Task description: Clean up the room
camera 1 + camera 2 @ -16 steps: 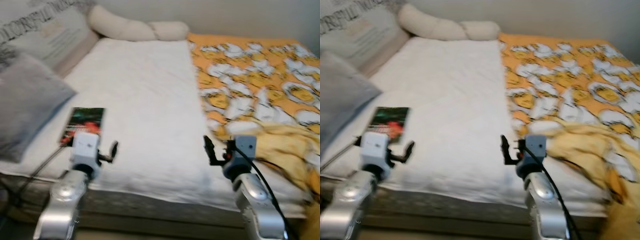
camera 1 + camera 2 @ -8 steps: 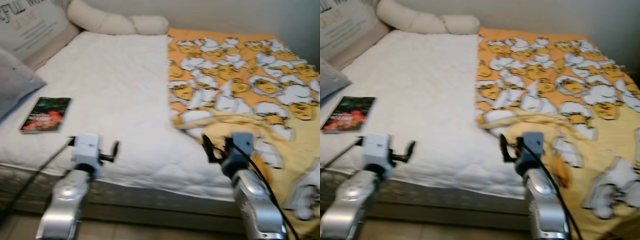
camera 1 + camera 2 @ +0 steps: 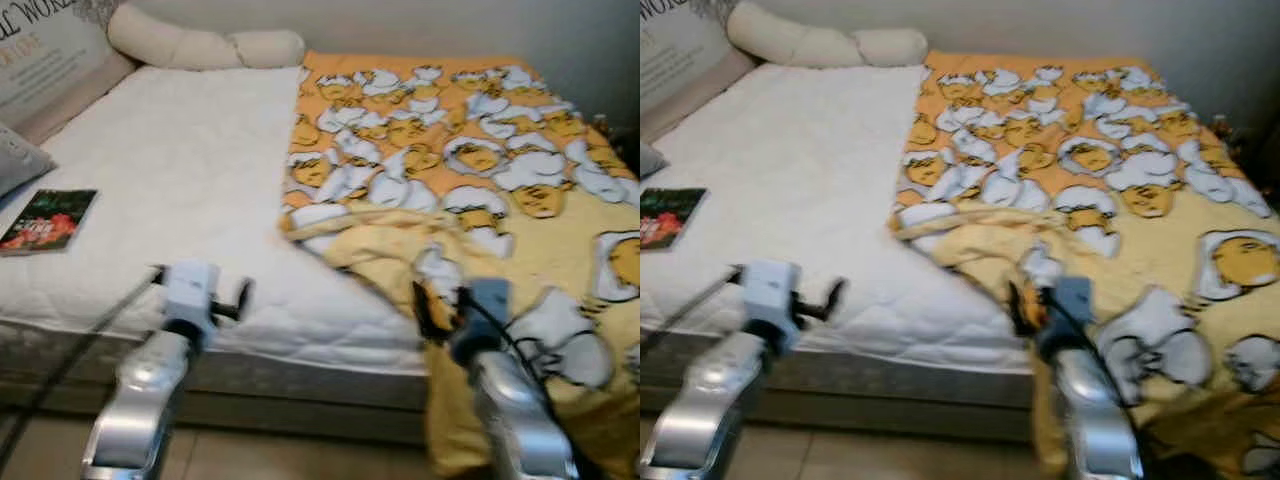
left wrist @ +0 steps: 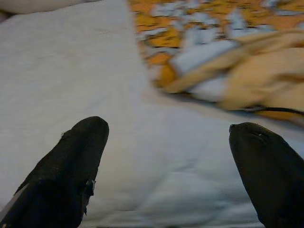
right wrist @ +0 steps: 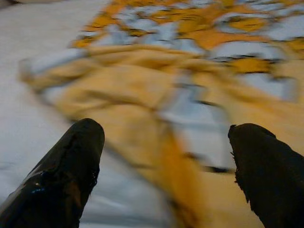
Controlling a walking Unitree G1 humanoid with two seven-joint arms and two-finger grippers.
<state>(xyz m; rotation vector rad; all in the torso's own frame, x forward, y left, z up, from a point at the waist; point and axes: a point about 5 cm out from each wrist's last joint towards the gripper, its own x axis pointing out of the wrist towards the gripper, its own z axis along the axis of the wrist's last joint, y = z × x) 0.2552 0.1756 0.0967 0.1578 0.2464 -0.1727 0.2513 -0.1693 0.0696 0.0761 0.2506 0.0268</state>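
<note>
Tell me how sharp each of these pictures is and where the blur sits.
Left and right eye views: soft all over, motion-smeared, worst on the arms and the blanket near the bed's front edge. Left wrist view: blanket blurred, left gripper fingers fairly crisp. Right wrist view: blanket streaked heavily, right gripper fingers clearer.

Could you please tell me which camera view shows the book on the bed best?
The left eye view: the book lies whole on the white mattress, near its left edge. The right eye view cuts it off at the frame's edge, and both wrist views look at mattress and yellow blanket instead.
</note>
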